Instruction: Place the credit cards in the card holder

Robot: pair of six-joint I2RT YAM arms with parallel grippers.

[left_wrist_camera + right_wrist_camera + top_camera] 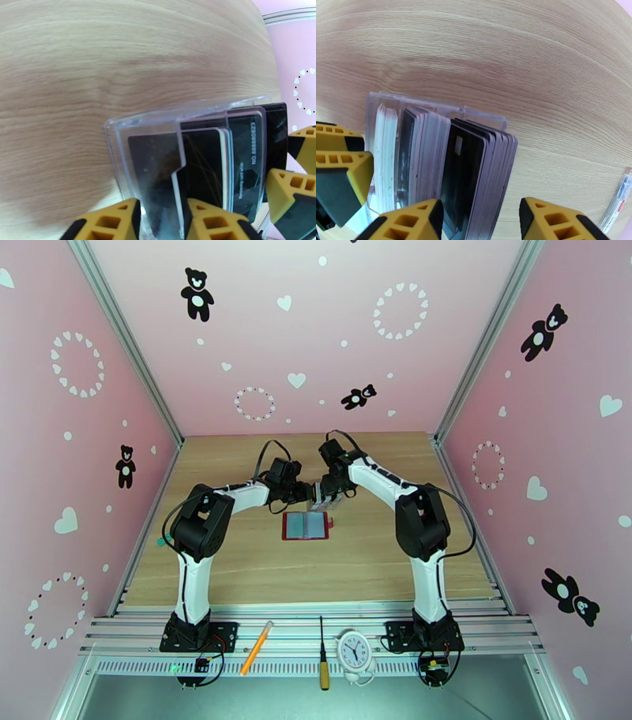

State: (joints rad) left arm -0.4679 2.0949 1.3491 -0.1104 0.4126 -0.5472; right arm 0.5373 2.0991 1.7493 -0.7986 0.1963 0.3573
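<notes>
The red wallet lies open and flat on the wooden surface, its grey pockets facing up, just nearer the arm bases than the two claws. The claws meet over the middle of the surface at a clear stand, which holds the cards upright on edge.

The right wrist view shows three groups of cards in the stand: a pale stack at one end, a grey stack in the middle and a dark stack at the other end.

The left claw is closed fairly narrow on the stand's end wall, with clear plastic filling the space between its yellow fingers.

The right claw stands partly open astride the dark stack. One finger is against the cards. The other is just off them, with a sliver of wood showing between. It has no firm hold on anything that I can see.

On the metal rail by the arm bases lie an orange pen, a screwdriver and a small white clock.
</notes>
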